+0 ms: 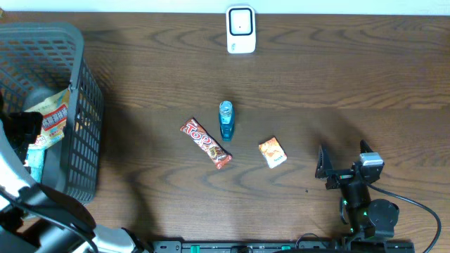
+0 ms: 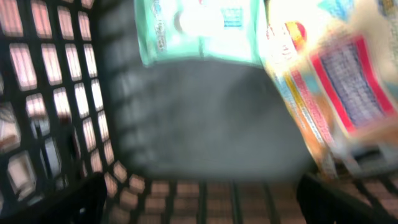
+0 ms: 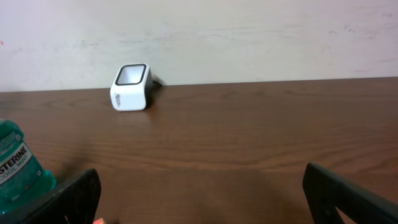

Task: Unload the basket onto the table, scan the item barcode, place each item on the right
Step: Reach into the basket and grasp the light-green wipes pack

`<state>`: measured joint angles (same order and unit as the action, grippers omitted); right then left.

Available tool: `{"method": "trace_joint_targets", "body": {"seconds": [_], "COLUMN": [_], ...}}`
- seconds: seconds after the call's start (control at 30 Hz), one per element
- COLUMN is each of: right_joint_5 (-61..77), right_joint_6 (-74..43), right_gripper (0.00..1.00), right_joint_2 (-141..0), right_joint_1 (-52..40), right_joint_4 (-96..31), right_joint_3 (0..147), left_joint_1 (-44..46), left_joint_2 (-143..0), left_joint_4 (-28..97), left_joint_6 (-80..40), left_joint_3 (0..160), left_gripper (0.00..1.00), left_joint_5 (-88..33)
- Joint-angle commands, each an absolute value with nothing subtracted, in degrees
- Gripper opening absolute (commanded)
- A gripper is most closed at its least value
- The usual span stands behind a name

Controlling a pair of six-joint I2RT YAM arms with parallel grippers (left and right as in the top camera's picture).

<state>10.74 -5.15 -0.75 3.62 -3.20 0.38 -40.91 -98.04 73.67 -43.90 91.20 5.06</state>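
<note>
The left gripper [image 2: 205, 196] hangs inside the basket [image 1: 88, 119], jaws spread wide and holding nothing. It is just above a mint-green pack [image 2: 199, 31] and an orange packet [image 2: 348, 81], though the blur hides whether it touches either. The right gripper [image 1: 343, 158] is equally wide and empty, raised over the desk [image 1: 140, 77] and well apart from the scanner [image 1: 240, 29]. Between it and the basket lie a small pouch [image 1: 272, 152], a mouthwash bottle [image 1: 226, 119] and a candy bar [image 1: 205, 143]. The basket stands well to the scanner's side. The step in hand looks like picking an item from it. Next, the left gripper should close on one packet, lift it clear and turn its barcode toward the scanner.
</note>
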Motion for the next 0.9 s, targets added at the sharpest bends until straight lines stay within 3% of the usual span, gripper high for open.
{"method": "trace_joint_targets", "body": {"seconds": [0.0,0.1,0.5,0.67,0.87], "right_joint_5": [11.07,11.07,11.07,11.07,11.07], "right_joint_6": [-4.64,-4.64,-4.64,-4.64,-4.64], "right_gripper": [0.99,0.99,0.99,0.99,0.99], "right_joint_2": [-0.75,-0.75,-0.75,-0.75,-0.75], "right_joint_1": [3.38,3.38,3.38,3.38,3.38], "right_joint_4": [-3.44,-3.44,-3.44,-3.44,-3.44], "right_joint_3": [0.32,0.32,0.32,0.32,0.32], "left_joint_1": [-41.45,-41.45,-41.45,-41.45,-41.45], "left_joint_2": [-100.03,-100.36,-100.4,-101.23,-103.88], "left_joint_4": [71.42,67.53,46.74,41.82,41.45], "left_joint_6": [-43.05,-38.61,-18.59,-4.34,-0.62], "left_joint_3": [87.83,83.44,72.66,71.35,71.35], "left_gripper": [0.98,0.98,0.98,0.98,0.98], "left_joint_5": [15.35,20.12,19.97,11.51,8.78]}}
